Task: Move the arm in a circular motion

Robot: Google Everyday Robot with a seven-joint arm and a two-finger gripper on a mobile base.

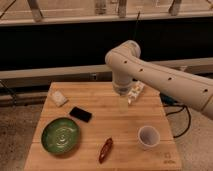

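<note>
Pointing straight down over the middle of the back half of the wooden table [100, 165], the gripper [123, 104] shows as a pale, translucent yellowish tip. Whether it is open or closed cannot be told, and it touches nothing that can be made out. It hangs from the arm [155, 77], a thick cream-white tube dotted with small dark spots. The arm comes in from the right edge of the view, rises leftward to a rounded elbow joint above the table's far side, and then turns down to the tip.

Two containers stand on the table. A green bowl [61, 135] sits near the front left corner, its inner surface bare and marked with faint concentric rings. A white cup [148, 137] stands upright toward the front right, well apart from the bowl. Its inside is shaded, so what it may hold cannot be told.

Between the bowl and the tip lies a black phone [80, 114], flat and turned at an angle. A reddish-brown oblong object [105, 150] rests near the front edge, between bowl and cup. A white packet [58, 98] lies at the back left. A white and yellow packet [135, 92] lies just beside the tip, partly behind the arm. Its print is too small to read. A small dark mark [169, 161] at the table's front right corner is also unreadable.
</note>
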